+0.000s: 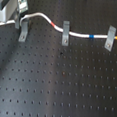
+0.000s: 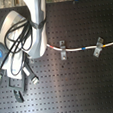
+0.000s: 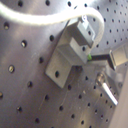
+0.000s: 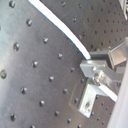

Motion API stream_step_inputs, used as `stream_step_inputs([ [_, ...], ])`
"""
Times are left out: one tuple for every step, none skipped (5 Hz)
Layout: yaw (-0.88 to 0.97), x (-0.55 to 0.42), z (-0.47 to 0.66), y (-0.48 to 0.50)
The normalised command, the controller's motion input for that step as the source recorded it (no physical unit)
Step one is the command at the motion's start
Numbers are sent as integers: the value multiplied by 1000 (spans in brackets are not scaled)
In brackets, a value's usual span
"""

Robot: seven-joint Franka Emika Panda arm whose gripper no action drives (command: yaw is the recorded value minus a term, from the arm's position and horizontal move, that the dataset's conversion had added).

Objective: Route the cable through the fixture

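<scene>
The white cable (image 1: 45,18) runs from the first exterior view's right through the right clip (image 1: 110,38) and the middle clip (image 1: 65,33), with red (image 1: 56,25) and blue (image 1: 91,35) bands. Its free end curves over the left fixture (image 1: 22,29) and down to my gripper (image 1: 20,12), which hangs just above and behind that fixture, shut on the cable. In the first wrist view the cable (image 3: 45,20) arcs over the grey fixture (image 3: 67,55) into the gripper (image 3: 101,64). The second wrist view shows the cable (image 4: 65,31) ending at the gripper (image 4: 97,67), beside the fixture (image 4: 89,97).
Everything stands on a black perforated breadboard (image 1: 57,84). In the second exterior view the white arm (image 2: 20,36) with its black hoses covers the board's left part and hides the left fixture; the middle clip (image 2: 63,51) and right clip (image 2: 97,49) stand to its right.
</scene>
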Motion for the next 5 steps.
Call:
stream_step_inputs([
  [-166,55,-129,-352],
  [-277,57,-90,-396],
  [-334,121,-65,-421],
  [-37,-5,-35,-137],
  [-143,3,0,-486],
])
